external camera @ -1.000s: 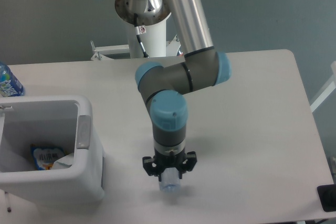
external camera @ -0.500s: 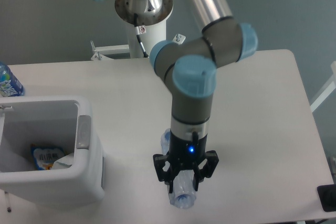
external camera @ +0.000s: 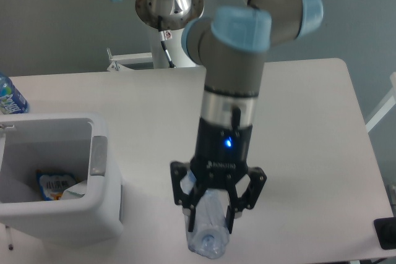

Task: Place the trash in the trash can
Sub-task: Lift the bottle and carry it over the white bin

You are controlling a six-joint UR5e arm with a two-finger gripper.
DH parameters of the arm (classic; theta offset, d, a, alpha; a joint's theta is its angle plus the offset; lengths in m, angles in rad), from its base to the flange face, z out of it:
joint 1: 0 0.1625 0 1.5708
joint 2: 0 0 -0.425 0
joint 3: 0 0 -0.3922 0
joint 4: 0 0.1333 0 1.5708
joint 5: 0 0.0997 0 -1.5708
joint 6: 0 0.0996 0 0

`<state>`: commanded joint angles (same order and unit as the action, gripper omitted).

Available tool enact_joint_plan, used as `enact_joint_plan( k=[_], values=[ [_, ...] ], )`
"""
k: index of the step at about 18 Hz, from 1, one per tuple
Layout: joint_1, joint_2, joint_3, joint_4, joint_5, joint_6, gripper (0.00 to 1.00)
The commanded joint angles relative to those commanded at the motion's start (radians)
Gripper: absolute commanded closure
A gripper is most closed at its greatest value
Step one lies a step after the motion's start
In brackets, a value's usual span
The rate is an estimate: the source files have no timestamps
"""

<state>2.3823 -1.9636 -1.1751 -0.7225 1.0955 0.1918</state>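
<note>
Clear bottle (external camera: 208,233) clamped in claw (external camera: 212,219), base end down toward camera, body running up between the fingers (external camera: 193,213). Label not readable from this angle. Held well off the table (external camera: 297,128).

Claw narrow, closed onto bottle, fingers either side of it. Black bracket wings spread left and right just above the grip. Blue LED lit on the wrist body above.

Arm pose: wrist tilted well off straight down, grey forearm segment over the claw, blue-capped joint at top of that segment, second blue-capped joint up and to the right, silver link leaving frame at the top. Base post and flange far behind claw, at the table's back edge.

Bin (external camera: 99,153) well left of claw, on the table, open top, thick rim, grey tab on the rim side facing the claw. Inside the bin: white paper (external camera: 75,191) against the near-right corner, a blue-and-white wrapper (external camera: 53,185) just left of it.

Blue-label bottle (external camera: 9,97) far left and behind, past the bin, cut off by frame edge.

Dark object (external camera: 387,233) far right of claw at the table's near corner, mostly out of frame, cannot identify.
</note>
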Motion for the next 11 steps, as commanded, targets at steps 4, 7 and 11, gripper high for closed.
enact_joint_plan(
  k=[4, 7, 11],
  values=[
    [-0.011, 0.031, 0.02, 0.05, -0.078, -0.003, 0.4],
    [-0.054, 0.055, 0.028, 0.057, -0.08, -0.002, 0.4],
    [-0.106, 0.061, 0.02, 0.057, -0.08, -0.003, 0.4]
  ],
)
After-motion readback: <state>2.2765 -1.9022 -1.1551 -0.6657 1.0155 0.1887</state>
